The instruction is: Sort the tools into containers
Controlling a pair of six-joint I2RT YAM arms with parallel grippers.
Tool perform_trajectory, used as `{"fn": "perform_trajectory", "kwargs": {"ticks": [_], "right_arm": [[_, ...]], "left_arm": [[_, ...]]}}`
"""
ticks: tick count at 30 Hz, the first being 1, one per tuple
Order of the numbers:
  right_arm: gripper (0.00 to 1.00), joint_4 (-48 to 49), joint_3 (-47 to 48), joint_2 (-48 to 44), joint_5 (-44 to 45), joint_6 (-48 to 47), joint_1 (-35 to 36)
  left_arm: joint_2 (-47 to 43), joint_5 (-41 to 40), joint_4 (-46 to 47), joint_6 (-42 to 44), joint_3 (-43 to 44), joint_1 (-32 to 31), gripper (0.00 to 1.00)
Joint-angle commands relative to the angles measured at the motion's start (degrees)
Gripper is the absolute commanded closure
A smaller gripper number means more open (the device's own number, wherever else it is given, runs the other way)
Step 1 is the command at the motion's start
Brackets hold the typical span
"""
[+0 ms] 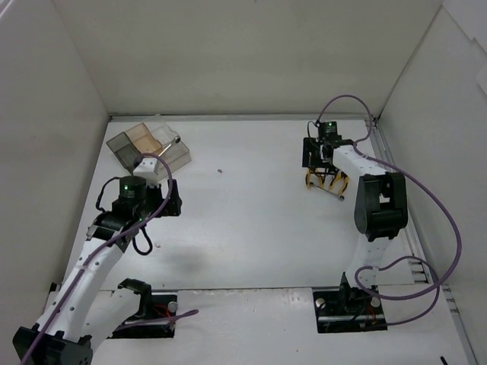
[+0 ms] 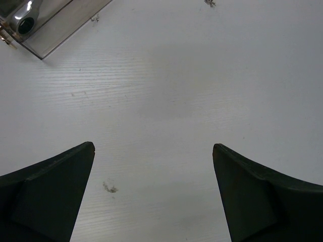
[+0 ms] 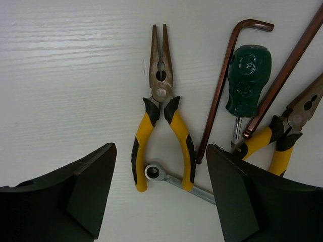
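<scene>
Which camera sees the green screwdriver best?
The right wrist view. The green screwdriver lies close and sharp there, beside a bent hex key. The top view shows only a tiny tool pile, the screwdriver too small to pick out. The left wrist view misses it.

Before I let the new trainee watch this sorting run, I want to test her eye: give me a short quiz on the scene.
1. True or false: the left pincer is shut on a tool.
2. Choose one. Relative to the yellow-handled pliers, the right pincer is: A clamped on them; B open, a finger on each side; C nowhere near them.
3. Fill the gap: the wrench has its ring end lying between the pliers' ____.

Key: 1 false, it is open over bare table; 2 B; 3 handles.
</scene>
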Motion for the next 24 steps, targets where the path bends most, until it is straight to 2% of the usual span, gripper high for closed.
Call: {"fn": "perform_trajectory", "kwargs": {"ticks": [1, 6, 12, 14, 24], "right_arm": [[0.32, 0.8, 3.9, 0.4, 0.6, 0.1, -1.3], [0.45, 0.6, 4.0, 1.9, -0.2, -1.6, -1.4], [0.56, 0.3, 2.6, 3.3, -0.7, -2.8, -1.5], [0.59, 0.4, 1.7, 3.6, -1.3, -3.3, -3.9], [0.63, 0.3, 1.1, 5.3, -2.3, -5.3, -5.5]], "left_arm": [[0.4, 0.1, 3.1, -0.2, 0.7, 0.3, 0.0], [0.6, -0.1, 3.3, -0.4, 0.5, 0.3, 0.0], [1.3, -0.5, 3.5, -0.2, 0.7, 0.3, 0.0], [1.6, -0.3, 3.6, -0.1, 0.9, 0.3, 0.0], [2.7, 0.3, 4.0, 0.0, 1.0, 0.3, 0.0]]}}
